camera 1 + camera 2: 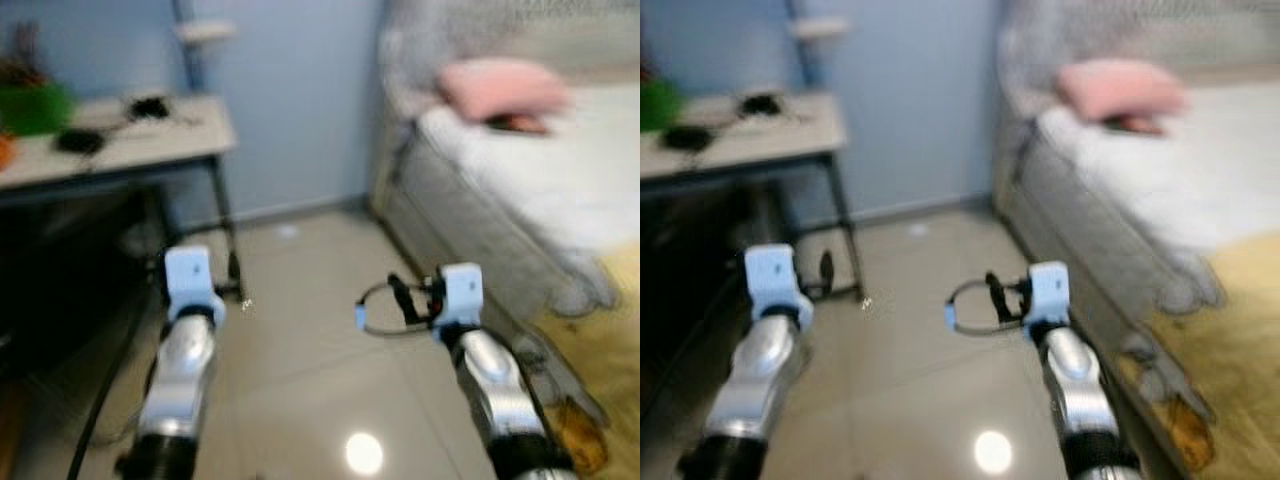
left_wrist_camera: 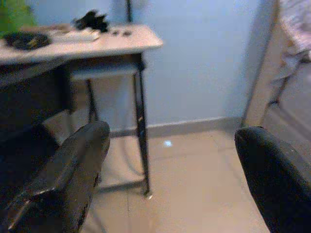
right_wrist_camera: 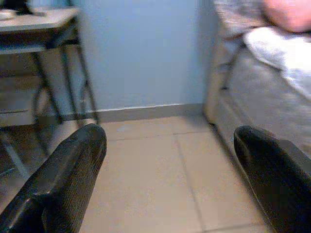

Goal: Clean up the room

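The head views are blurred. Both silver arms reach forward over the pale tiled floor [image 1: 300, 350]. In the left wrist view my left gripper [image 2: 172, 141] is open, its black fingers [image 2: 77, 170] wide apart with nothing between them, facing a table leg [image 2: 141, 126] and the blue wall. In the right wrist view my right gripper [image 3: 170, 141] is open and empty too, facing the wall and the corner of the bed [image 3: 272, 92]. A pink pillow [image 1: 500, 88] lies on the bed [image 1: 560, 170].
A light desk [image 1: 130, 140] stands at the left with black items [image 1: 148, 106], a green object [image 1: 35, 108] and dark space beneath. A yellow blanket [image 1: 610, 330] hangs off the bed at the right. Open floor runs between desk and bed up to the blue wall [image 1: 290, 110].
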{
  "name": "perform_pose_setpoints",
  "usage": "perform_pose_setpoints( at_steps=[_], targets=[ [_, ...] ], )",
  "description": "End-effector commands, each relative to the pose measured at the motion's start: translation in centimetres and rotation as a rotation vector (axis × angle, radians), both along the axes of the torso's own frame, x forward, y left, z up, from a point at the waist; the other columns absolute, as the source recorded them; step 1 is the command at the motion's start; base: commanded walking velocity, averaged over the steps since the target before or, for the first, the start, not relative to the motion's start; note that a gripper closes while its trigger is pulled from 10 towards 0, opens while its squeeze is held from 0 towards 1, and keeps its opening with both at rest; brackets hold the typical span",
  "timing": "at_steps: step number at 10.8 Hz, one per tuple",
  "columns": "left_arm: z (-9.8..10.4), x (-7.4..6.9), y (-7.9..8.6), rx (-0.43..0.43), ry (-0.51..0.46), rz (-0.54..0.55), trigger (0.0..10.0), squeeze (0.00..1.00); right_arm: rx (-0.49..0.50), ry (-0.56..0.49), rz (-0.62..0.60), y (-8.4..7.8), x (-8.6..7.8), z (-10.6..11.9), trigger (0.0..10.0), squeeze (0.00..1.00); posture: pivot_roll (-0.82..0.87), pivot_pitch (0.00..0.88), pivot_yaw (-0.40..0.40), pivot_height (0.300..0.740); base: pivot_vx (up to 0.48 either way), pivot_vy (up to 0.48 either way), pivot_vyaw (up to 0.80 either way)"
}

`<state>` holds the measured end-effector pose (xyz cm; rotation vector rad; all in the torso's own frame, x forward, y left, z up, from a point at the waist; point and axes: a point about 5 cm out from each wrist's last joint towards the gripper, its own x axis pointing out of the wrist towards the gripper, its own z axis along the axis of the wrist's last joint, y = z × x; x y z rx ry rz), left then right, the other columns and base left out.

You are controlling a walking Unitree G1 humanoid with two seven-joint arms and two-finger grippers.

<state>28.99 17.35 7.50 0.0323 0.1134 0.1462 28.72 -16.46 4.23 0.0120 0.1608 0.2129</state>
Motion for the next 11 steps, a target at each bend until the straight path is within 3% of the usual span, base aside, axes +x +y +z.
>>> perform_pose_setpoints(
  at_steps=[1, 4, 9, 11],
  targets=[
    [0.3, 0.3, -1.1, -0.014, -0.014, -0.048, 10.0, 0.00, -0.003, -0.007, -0.031, -0.7, 0.2, 0.3, 10.0, 0.12, -0.07, 0.000, 0.025, 0.731, 0.472, 0.000, 0.66],
    [0.0, 0.2, -1.6, -0.022, 0.006, -0.111, 10.0, 0.00, -0.044, -0.003, -0.044, -1.0, 0.0, 0.1, 10.0, 0.09, -0.07, 0.000, 0.024, 0.731, 0.480, 0.000, 0.00],
    [-0.5, -0.3, -2.1, -0.026, 0.018, -0.121, 10.0, 0.00, -0.062, 0.005, -0.026, -1.3, -0.3, -0.2, 10.0, 0.13, -0.06, 0.000, 0.019, 0.731, 0.480, 0.000, 0.71],
    [-0.6, -0.7, -1.9, -0.026, 0.012, -0.115, 10.0, 0.00, -0.075, 0.044, -0.047, -1.9, -1.1, -0.8, 10.0, 0.09, -0.06, 0.000, 0.013, 0.731, 0.480, 0.000, 0.28]
  ],
)
